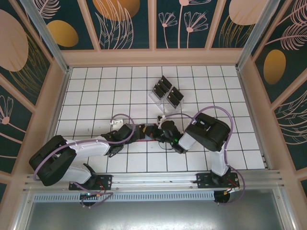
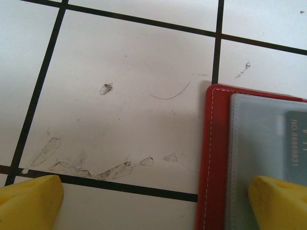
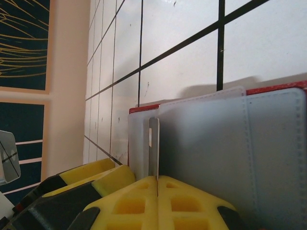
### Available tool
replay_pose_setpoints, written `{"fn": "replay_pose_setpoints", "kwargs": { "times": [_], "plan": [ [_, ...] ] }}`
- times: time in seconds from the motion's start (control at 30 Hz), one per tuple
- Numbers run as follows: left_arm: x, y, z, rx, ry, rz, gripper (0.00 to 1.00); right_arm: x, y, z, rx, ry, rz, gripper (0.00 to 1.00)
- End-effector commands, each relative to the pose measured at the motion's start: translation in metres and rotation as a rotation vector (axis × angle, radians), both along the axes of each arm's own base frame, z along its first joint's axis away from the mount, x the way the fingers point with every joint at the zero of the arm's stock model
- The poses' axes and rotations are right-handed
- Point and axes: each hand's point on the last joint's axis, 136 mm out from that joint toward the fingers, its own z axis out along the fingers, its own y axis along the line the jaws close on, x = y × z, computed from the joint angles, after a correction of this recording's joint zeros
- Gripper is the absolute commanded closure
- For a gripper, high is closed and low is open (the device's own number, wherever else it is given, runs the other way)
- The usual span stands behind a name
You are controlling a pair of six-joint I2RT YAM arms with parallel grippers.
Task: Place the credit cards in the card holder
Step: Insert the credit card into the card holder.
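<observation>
Nearest, the right gripper [image 3: 157,187] is seen with its yellow fingers pressed together on a thin strip viewed edge-on. The strip is judged to be a credit card [image 3: 153,143], stood against the greyish pockets of the open card holder [image 2: 216,158]. The left gripper [image 2: 156,201] is held with its fingers well apart. One fingertip is placed over the grey pocket [image 2: 259,139] and the other over bare worktop [image 2: 124,96] beside the red edge; whether the holder is pressed down cannot be told. A dark card [image 2: 296,143] with printed digits is seen at that pocket, and whether it is the pinched one cannot be said. The card holder is laid open near the middle of the worktop, between the two grippers. Farther back, well apart from it, several more credit cards [image 1: 175,97] are stood in a clear rack [image 1: 154,96]. The task is therefore judged far from finished: one card is at the point of being slotted in, and those in the rack are yet to be fetched.
</observation>
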Motion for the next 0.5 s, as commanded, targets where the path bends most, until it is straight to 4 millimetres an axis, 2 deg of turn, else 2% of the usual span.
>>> {"fn": "replay_pose_setpoints", "kwargs": {
  "times": [0.0, 0.1, 0.23, 0.33, 0.47],
  "plan": [
    [-0.019, 0.013, -0.021, 0.068, 0.09, -0.017, 0.02, -0.007, 0.001, -0.023, -0.08, 0.058, 0.041, 1.0],
    [-0.015, 0.01, -0.015, 0.051, 0.075, -0.016, 0.01, -0.005, 0.001, -0.018, -0.105, 0.05, 0.055, 0.98],
    [-0.007, 0.004, 0.003, 0.031, 0.043, -0.009, 0.01, 0.0, 0.001, -0.007, -0.153, 0.025, 0.073, 0.73],
    [0.002, 0.003, 0.019, 0.0, 0.01, 0.005, 0.01, 0.006, 0.002, 0.002, -0.208, -0.002, 0.091, 0.64],
    [0.013, 0.01, 0.034, -0.057, -0.017, 0.03, 0.01, 0.015, 0.001, 0.014, -0.305, -0.042, 0.109, 0.58]
  ]
}}
